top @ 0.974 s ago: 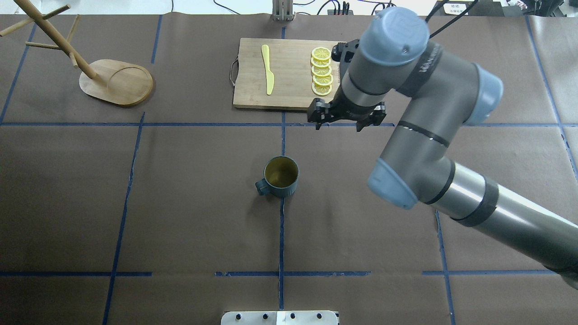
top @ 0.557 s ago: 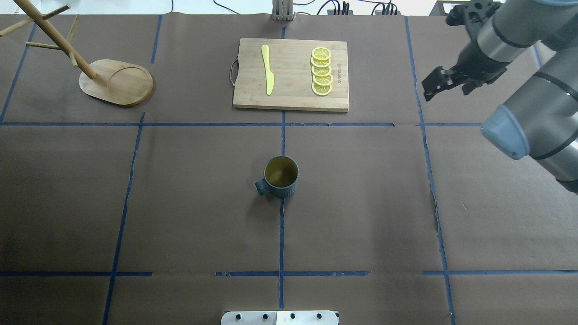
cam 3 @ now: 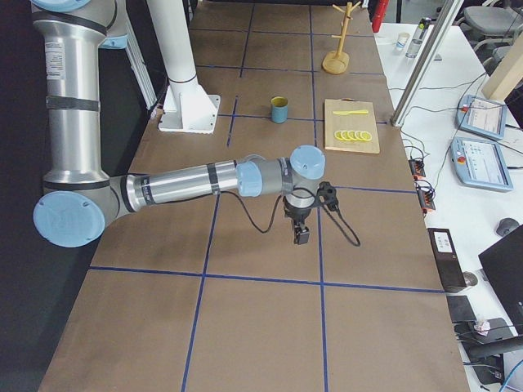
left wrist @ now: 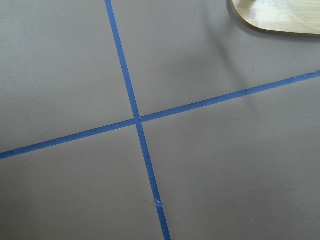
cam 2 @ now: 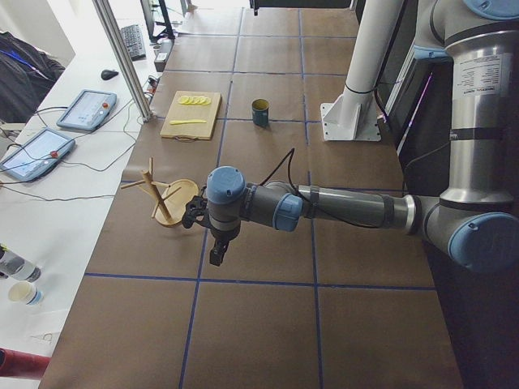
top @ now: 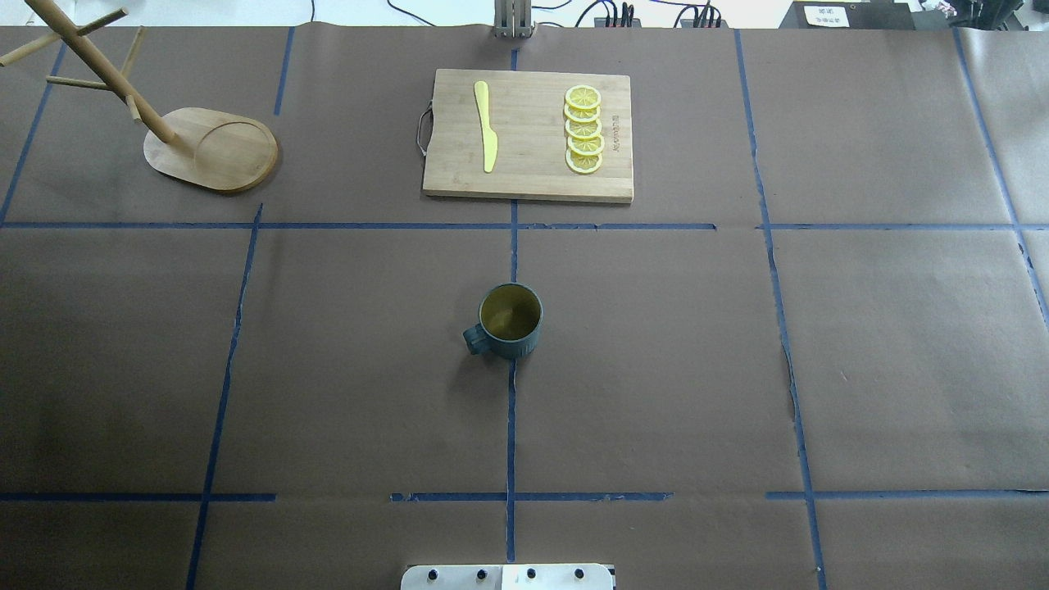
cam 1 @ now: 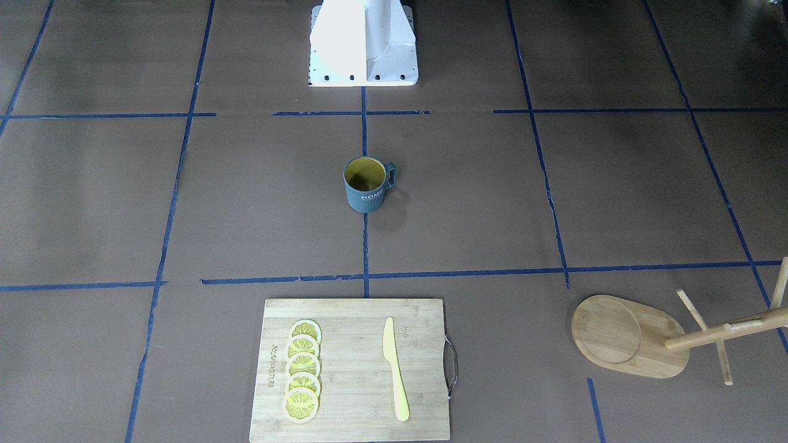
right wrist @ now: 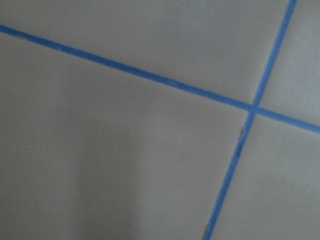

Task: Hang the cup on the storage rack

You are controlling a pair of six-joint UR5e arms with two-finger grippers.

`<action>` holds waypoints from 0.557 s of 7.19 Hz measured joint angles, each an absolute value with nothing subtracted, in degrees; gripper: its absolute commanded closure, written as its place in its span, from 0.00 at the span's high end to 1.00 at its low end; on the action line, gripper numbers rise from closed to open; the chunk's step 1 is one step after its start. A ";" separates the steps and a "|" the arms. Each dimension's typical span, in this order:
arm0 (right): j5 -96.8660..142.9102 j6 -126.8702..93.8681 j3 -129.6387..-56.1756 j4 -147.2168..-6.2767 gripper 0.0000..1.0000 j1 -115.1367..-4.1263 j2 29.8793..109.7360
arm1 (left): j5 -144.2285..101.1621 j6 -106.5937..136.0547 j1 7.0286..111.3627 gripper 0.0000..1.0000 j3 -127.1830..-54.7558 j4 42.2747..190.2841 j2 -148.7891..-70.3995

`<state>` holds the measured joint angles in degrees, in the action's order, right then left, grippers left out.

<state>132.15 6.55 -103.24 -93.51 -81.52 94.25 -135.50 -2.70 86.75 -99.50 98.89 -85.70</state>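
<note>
The dark blue-grey cup with a yellow inside stands upright at the table's middle, handle toward the view's left; it also shows in the front view. The bamboo storage rack stands at the far left with bare pegs, and shows in the front view. Neither arm shows in the overhead or front view. In the left side view my left gripper hangs over the table near the rack. In the right side view my right gripper hangs far from the cup. I cannot tell whether either is open or shut.
A bamboo cutting board at the far middle bears a yellow knife and several lemon slices. Blue tape lines cross the brown table cover. The left wrist view shows an edge of the rack's base.
My right arm has swung from above the cutting board to the right and has left the overhead view. The cup and the rack have not moved.
</note>
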 measured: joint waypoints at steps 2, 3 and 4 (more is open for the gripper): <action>131.92 10.01 -103.41 -93.36 1.00 -85.62 98.99 | -135.81 -2.89 86.69 1.00 -99.91 100.32 -85.57; 131.76 10.37 -103.52 -93.30 1.00 -86.14 99.62 | -135.74 -2.85 86.14 1.00 -100.36 104.08 -85.62; 131.75 10.49 -103.57 -93.27 1.00 -86.31 99.83 | -135.49 -2.85 83.85 1.00 -100.55 107.91 -86.64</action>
<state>131.75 10.49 -103.57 -93.27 -86.31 99.83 -135.49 -2.85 83.85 -100.55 107.91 -86.64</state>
